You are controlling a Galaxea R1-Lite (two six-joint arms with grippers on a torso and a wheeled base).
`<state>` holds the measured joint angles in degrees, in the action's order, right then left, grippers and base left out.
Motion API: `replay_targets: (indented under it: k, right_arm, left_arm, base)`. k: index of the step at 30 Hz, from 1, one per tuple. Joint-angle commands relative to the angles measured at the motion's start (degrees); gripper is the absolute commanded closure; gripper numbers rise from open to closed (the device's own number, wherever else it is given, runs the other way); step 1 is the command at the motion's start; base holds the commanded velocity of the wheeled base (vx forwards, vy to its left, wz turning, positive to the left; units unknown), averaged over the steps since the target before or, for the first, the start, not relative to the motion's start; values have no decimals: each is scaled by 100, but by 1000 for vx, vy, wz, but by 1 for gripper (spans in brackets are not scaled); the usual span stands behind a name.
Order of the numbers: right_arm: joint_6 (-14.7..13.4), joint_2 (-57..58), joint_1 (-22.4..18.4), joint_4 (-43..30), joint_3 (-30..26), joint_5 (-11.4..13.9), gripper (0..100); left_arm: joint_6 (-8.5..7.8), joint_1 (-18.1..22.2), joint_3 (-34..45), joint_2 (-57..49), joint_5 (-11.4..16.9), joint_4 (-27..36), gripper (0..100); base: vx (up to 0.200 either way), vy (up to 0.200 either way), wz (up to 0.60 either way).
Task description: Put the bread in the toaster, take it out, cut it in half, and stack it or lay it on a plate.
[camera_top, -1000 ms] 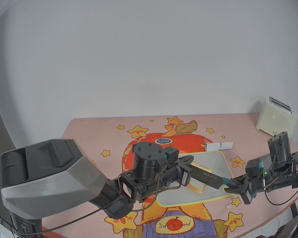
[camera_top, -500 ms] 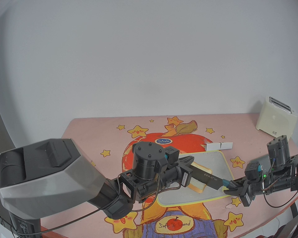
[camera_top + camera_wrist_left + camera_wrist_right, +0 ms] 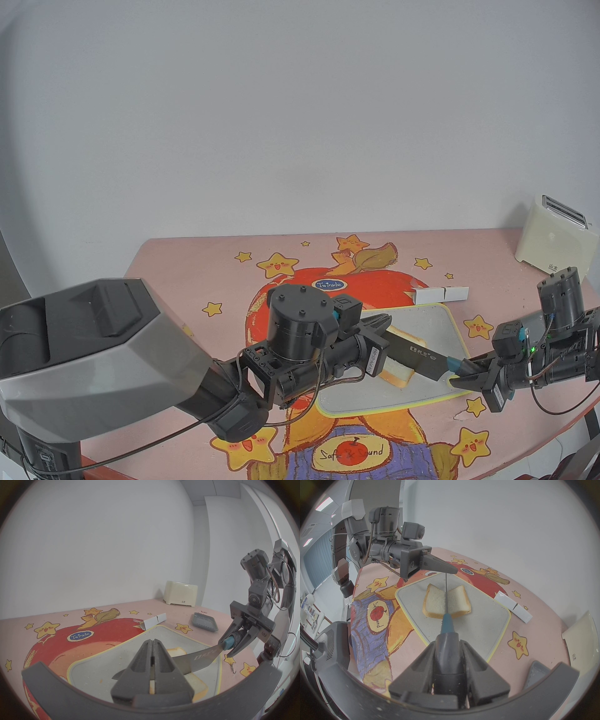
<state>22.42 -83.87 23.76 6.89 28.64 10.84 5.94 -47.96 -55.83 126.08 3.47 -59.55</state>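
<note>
Lying on a grey, round-cornered cutting board (image 3: 437,319) with a yellow rim: one square slice of bread (image 3: 436,600), soft white crumb, pale brown crust. Set edge-down across its middle, a broad dark knife (image 3: 415,356) with a teal handle. Held at that handle by the right gripper (image 3: 459,375), jaws clenched around it. Opposite, the left gripper (image 3: 382,323), jaws pressed together into a dark wedge with nothing between, tip over the slice's left side beside the blade's end; cannot tell whether touching. Just beyond the board, a long, flat white box (image 3: 440,294). At the far right corner of the pink, cartoon-printed desk (image 3: 187,269), a cream, boxy toaster (image 3: 553,240). Near the right arm, a shallow dark tray (image 3: 204,621).
</note>
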Motion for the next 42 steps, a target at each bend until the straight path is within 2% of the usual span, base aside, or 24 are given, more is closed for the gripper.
replay_targets:
  k: [1, 13, 20, 34, 42]
  right_arm:
    - [8, -6, 6, -56, -86, -3, 100]
    - [8, 38, 6, -47, 72, -3, 100]
    - [8, 29, 15, -74, 125, 6, 100]
    - [8, 38, 15, -74, 186, 6, 100]
    - [8, 11, 6, -38, -121, -3, 100]
  left_arm:
    - [4, -3, -68, -109, -5, -65, 100]
    - [-14, -73, -33, -259, 4, -65, 100]
    - [-14, -188, -15, 110, 4, -83, 100]
    - [-14, -161, 2, 181, 4, -74, 100]
    - [-14, -232, -50, 181, 4, -57, 100]
  base:
    - [0, 0, 0]
    - [0, 0, 0]
    - [0, 0, 0]
    - [0, 0, 0]
    - [0, 0, 0]
